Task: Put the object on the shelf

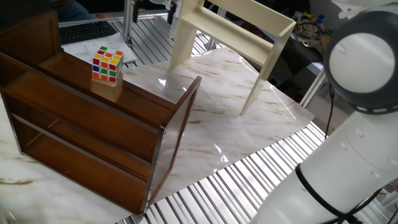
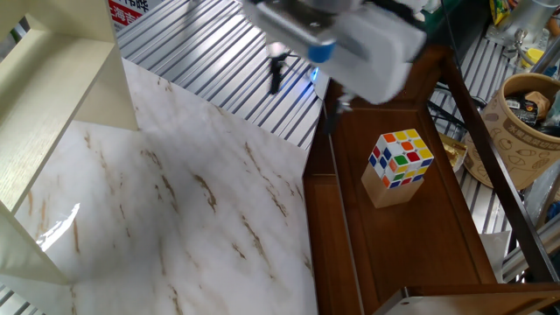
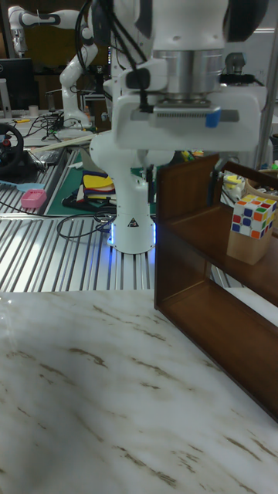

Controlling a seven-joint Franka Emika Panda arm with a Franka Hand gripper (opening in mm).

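The object, a small Rubik's cube (image 1: 107, 65) (image 2: 401, 158) (image 3: 251, 216), rests on a tan wooden block (image 2: 392, 190) standing on a tier of the dark brown shelf (image 1: 74, 118) (image 2: 420, 245) (image 3: 185, 201). My gripper (image 2: 306, 90) (image 3: 177, 176) hangs open and empty over the shelf's end panel, apart from the cube and to its left in the tall fixed view. One dark finger (image 2: 276, 70) is over the ribbed metal surface, the other by the panel's edge.
A cream-white legged frame (image 1: 236, 31) (image 2: 52, 131) stands on the marble tabletop (image 2: 175, 201). A beige patterned container (image 2: 525, 122) sits beyond the shelf. Cables (image 2: 293, 39) lie on the ribbed surface. A keyboard (image 1: 84, 30) lies behind the shelf.
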